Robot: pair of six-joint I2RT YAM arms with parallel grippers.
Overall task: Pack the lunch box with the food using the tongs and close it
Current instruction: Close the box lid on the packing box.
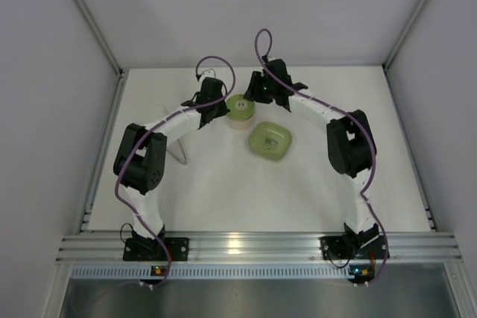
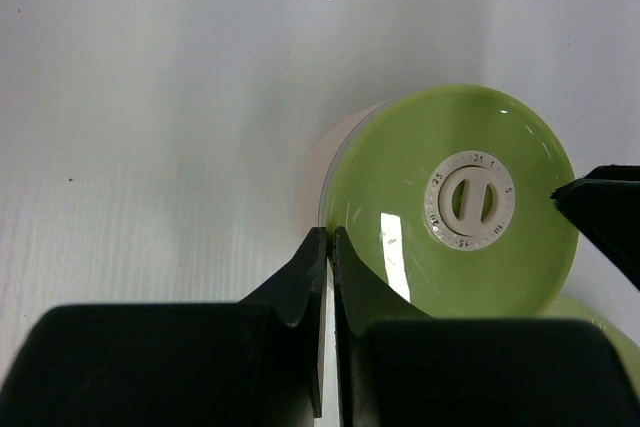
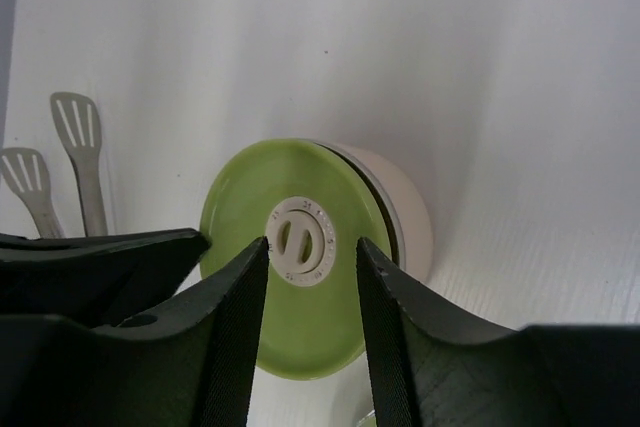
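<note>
The lunch box (image 3: 408, 222) stands at the middle of the far table (image 1: 223, 191), its green lid (image 2: 400, 197) on top, so its contents are hidden. Whether the lid is fully seated cannot be told. The right gripper (image 3: 312, 243) hangs over the lid, fingers apart on either side of the white centre mark (image 2: 470, 200). The left gripper (image 2: 328, 247), fingers pressed together, is at the lid's left edge. The dish (image 1: 285, 139) sits just beside the box; what it holds cannot be made out. The tongs (image 3: 78, 142) lie to the left, tips spread, pinching nothing.
</note>
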